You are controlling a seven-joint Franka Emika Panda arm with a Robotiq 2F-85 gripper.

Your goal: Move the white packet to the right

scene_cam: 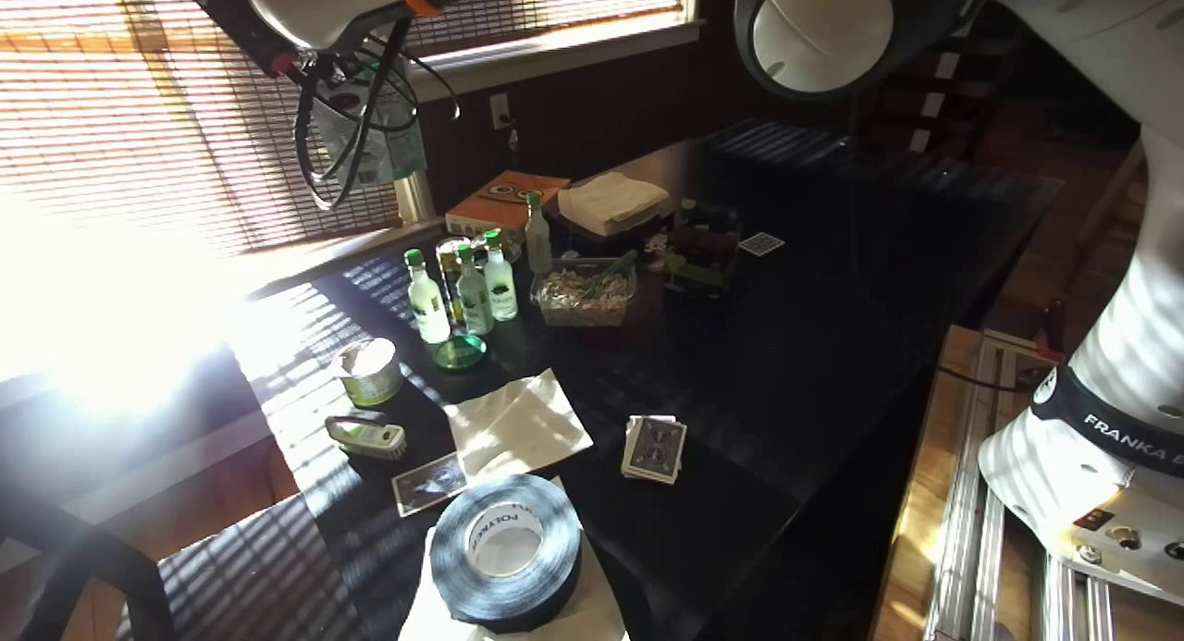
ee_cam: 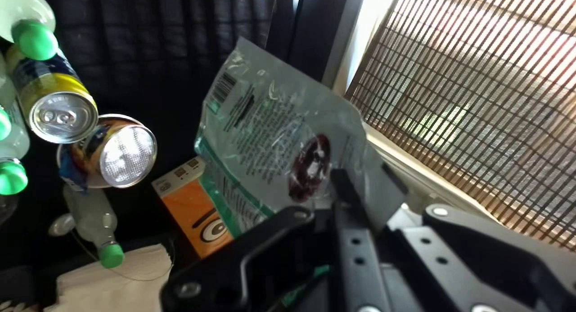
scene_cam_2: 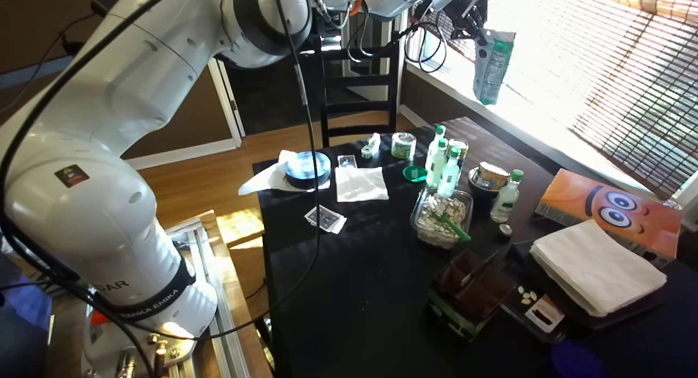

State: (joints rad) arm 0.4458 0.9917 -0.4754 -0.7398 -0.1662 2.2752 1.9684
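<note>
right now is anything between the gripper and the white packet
Nothing visible: in the wrist view the gripper holds the white packet directly near one edge, and in both exterior views the packet hangs in the air.

The green-banded, printed white packet [scene_cam_2: 493, 68] hangs slightly tilted in midair, one end gripped in my pincer [ee_cam: 366, 177].

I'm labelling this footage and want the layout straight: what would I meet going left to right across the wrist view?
Going by their middles: yellow can, tin, orange box, packet, blinds.
</note>
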